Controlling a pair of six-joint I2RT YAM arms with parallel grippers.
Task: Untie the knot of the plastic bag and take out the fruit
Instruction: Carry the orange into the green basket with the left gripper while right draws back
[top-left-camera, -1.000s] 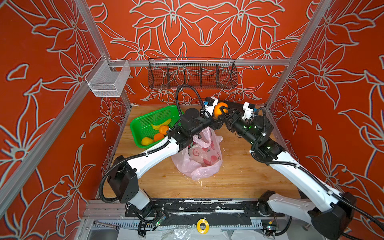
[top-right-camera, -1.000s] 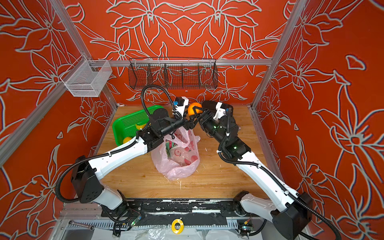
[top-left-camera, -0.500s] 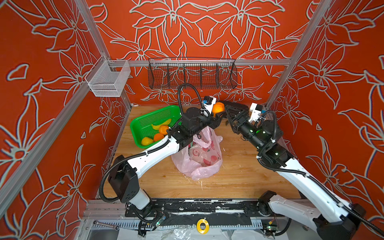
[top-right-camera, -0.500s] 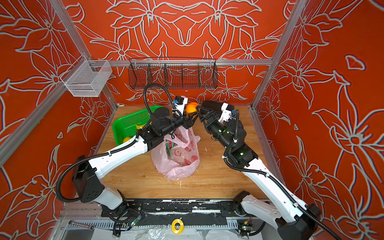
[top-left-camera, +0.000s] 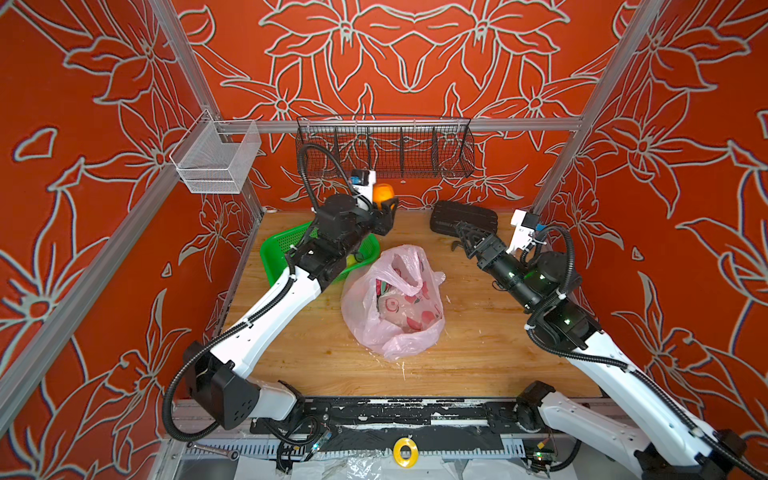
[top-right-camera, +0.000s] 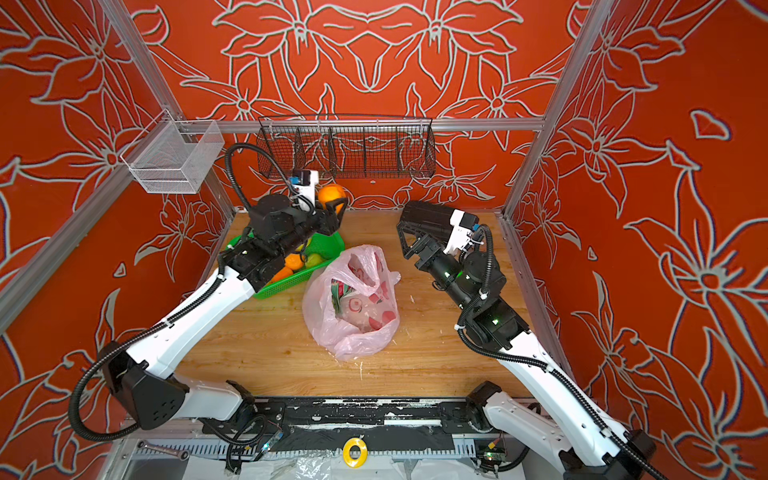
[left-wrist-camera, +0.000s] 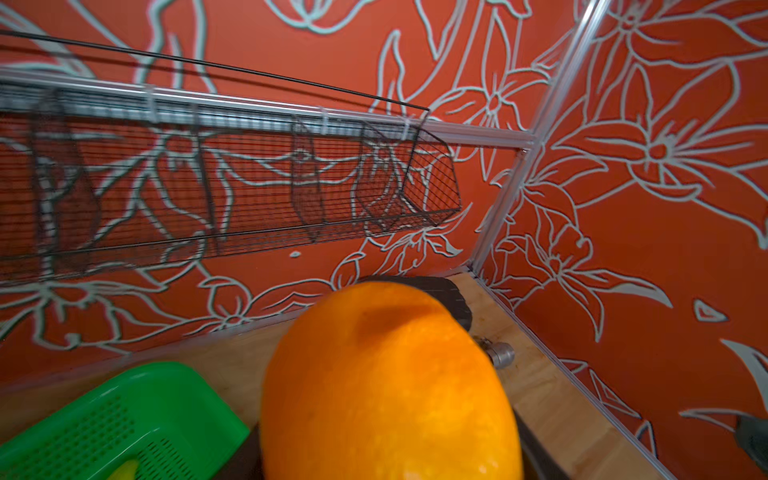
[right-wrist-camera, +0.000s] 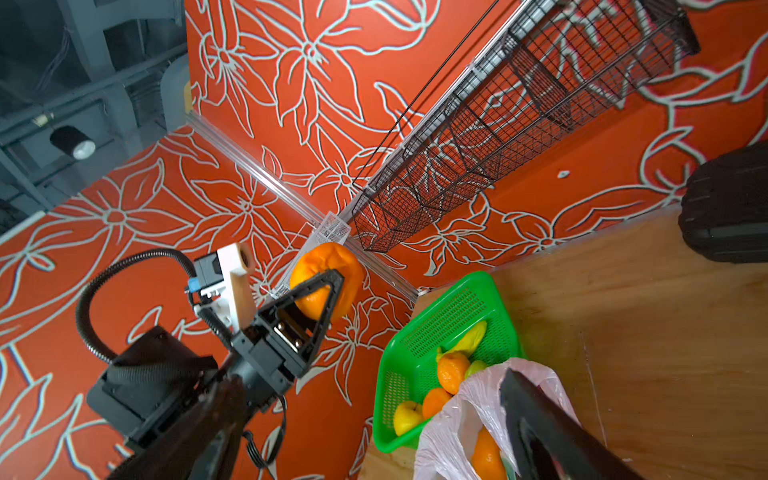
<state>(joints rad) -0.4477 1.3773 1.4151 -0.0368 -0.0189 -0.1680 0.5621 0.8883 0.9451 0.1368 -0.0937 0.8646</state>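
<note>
Above green basket's (top-left-camera: 276, 249) far corner, fruit-removal step: orange (top-right-camera: 330, 193) clamped in left gripper (right-wrist-camera: 328, 291), needs moving over basket then release; right gripper (top-left-camera: 461, 232) fingers wide apart, empty, near plastic bag (top-left-camera: 390, 328).

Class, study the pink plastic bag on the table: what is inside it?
Through the open mouth of the plastic bag the right wrist view shows an orange. In both top views a pink-and-green fruit shows through the film. Anything beneath them is hidden by crinkled plastic.
</note>
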